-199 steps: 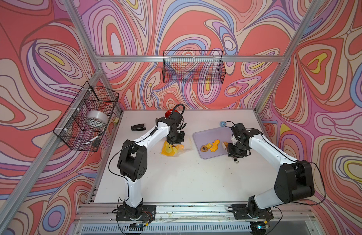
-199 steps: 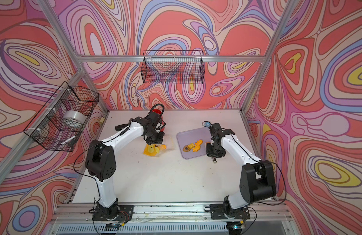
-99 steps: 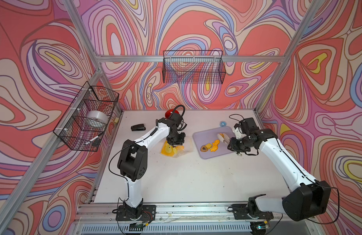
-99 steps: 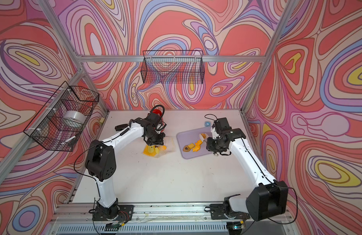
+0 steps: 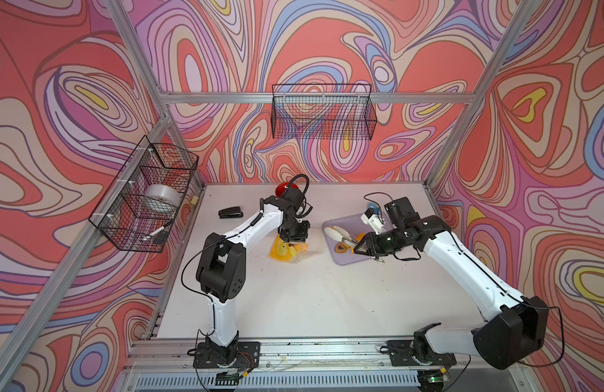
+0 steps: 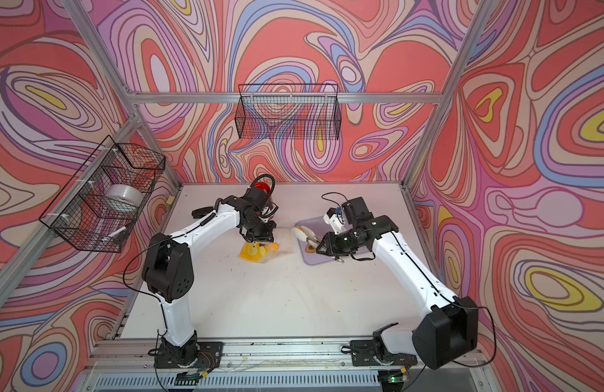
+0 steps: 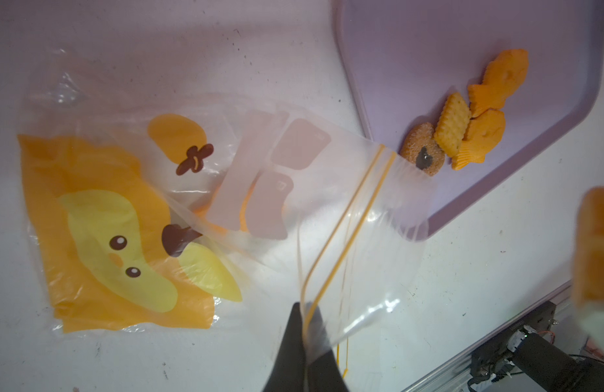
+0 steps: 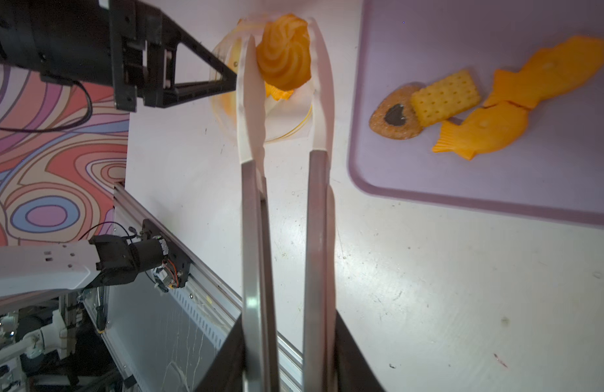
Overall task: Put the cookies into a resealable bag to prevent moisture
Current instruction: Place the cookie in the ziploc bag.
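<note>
While the right gripper (image 5: 360, 244) is closed on a pair of tongs (image 8: 315, 220), their white tips clamp a swirl cookie (image 8: 284, 54) at the open mouth of the resealable bag (image 7: 130, 220), whose zip edge the left gripper (image 7: 302, 342) pinches tight. Beyond, four more cookies (image 7: 483, 132) lie clustered on the lilac tray (image 7: 429, 51), and farther back sits a black stapler (image 5: 230, 213).

Both top views look steeply down from high in front over the whole table (image 5: 293, 298). Each wrist camera looks closely out past its fingers (image 7: 288, 342); both share the lilac tray (image 8: 463, 169) beyond them.
</note>
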You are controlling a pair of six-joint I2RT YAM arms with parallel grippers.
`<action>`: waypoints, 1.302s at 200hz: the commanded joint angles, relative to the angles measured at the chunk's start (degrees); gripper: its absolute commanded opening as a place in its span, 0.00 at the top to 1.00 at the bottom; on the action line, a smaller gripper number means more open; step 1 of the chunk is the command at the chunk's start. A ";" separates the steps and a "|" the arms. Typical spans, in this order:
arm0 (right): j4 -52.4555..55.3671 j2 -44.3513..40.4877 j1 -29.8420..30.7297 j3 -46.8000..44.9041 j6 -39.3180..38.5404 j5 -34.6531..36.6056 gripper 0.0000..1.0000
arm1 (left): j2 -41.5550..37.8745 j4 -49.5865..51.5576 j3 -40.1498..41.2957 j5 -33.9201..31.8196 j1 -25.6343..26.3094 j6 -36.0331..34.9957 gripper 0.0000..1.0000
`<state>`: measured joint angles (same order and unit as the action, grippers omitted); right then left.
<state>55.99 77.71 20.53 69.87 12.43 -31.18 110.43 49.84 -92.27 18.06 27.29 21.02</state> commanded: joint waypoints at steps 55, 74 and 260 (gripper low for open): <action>-13.28 7.69 5.15 -2.56 5.40 -3.45 0.68 | -1.14 1.99 -2.13 -0.11 -0.04 0.08 1.00; -15.97 10.88 6.31 -0.92 6.45 -3.67 0.67 | -1.09 1.70 -2.37 0.54 -0.04 0.16 1.00; 5.89 4.18 -8.84 3.80 -2.90 24.10 0.54 | -0.11 1.29 -1.11 -2.34 -0.39 1.30 1.00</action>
<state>59.53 77.76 11.66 73.19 9.34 -19.94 110.48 50.35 -93.36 16.25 27.27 22.11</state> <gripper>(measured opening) 0.463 0.054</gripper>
